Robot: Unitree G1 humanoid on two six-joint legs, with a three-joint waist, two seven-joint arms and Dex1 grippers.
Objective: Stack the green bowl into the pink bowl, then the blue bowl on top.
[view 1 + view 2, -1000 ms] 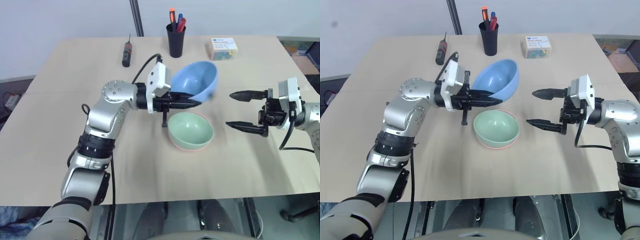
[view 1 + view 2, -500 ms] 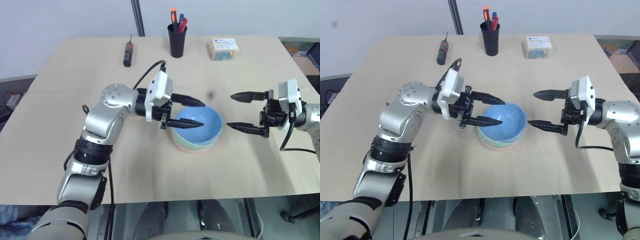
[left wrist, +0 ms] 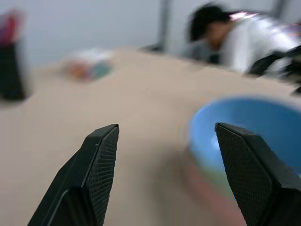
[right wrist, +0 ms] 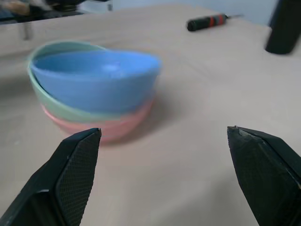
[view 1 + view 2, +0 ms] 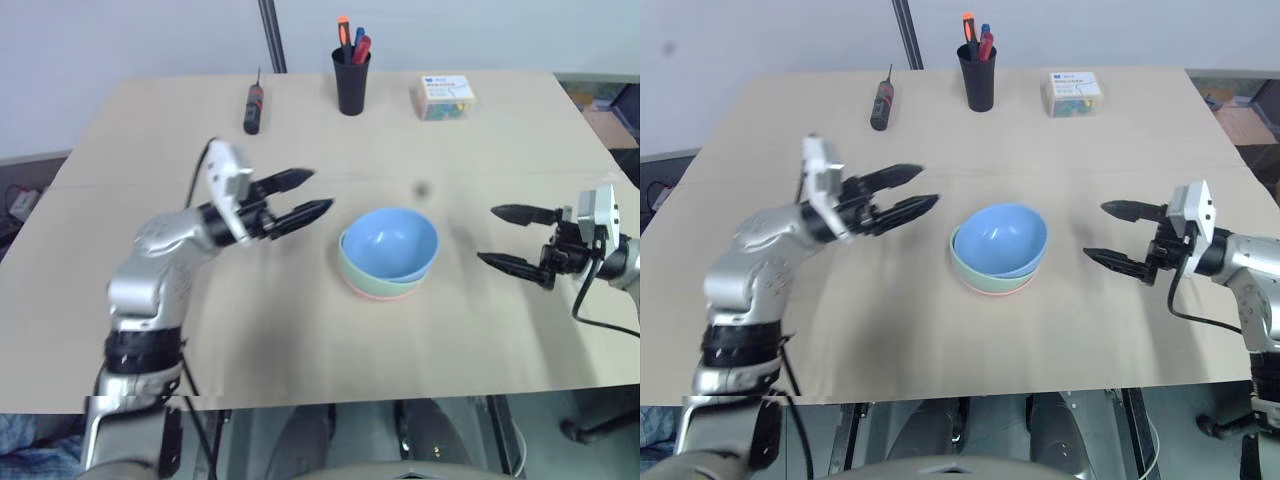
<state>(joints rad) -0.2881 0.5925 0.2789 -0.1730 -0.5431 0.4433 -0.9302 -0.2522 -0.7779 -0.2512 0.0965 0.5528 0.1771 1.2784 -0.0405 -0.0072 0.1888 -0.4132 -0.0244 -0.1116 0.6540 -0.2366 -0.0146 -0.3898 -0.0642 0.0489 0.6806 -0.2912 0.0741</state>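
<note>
The three bowls stand nested in the middle of the table. The blue bowl (image 5: 390, 242) lies on top, tilted slightly. Under it sits the green bowl (image 5: 362, 278), and the pink bowl (image 4: 106, 128) shows as a thin rim at the bottom. My left gripper (image 5: 305, 195) hovers open and empty to the left of the stack, clear of it. My right gripper (image 5: 502, 237) is open and empty to the right of the stack, its fingers pointing toward the bowls.
At the back of the table (image 5: 300, 330) stand a black pen cup (image 5: 352, 80), a red-and-black screwdriver (image 5: 254, 106) and a small white box (image 5: 446, 98). A person (image 3: 244, 42) sits beyond the table in the left wrist view.
My left gripper let go of the blue bowl, which now rests in the green bowl, and pulled away to the left. My right gripper drew back to the right and sank a little.
</note>
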